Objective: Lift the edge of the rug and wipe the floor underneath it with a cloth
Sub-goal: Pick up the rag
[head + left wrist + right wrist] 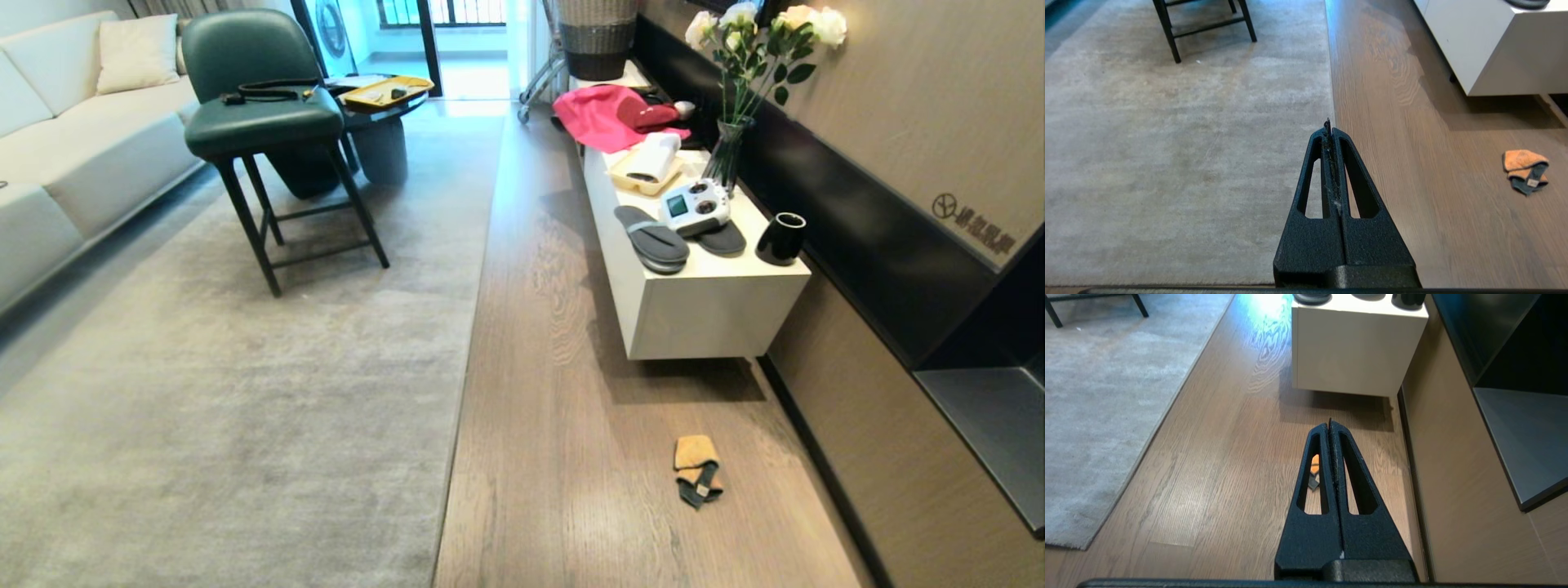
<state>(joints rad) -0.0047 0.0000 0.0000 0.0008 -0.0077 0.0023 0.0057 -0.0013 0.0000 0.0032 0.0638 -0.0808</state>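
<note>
Clenched left hand [1332, 127] over rug edge [1329, 81], clenched right hand [1329, 425] above cloth [1314, 465]

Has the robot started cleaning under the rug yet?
Not yet. The rug edge lies flat on the floor, and the cloth sits crumpled there, untouched. The left gripper and right gripper are shut and empty. Still to do: grab the cloth, lift the edge, wipe underneath.

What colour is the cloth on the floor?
Orange-yellow with a dark grey part; the cloth shows best in the left wrist view.
</note>
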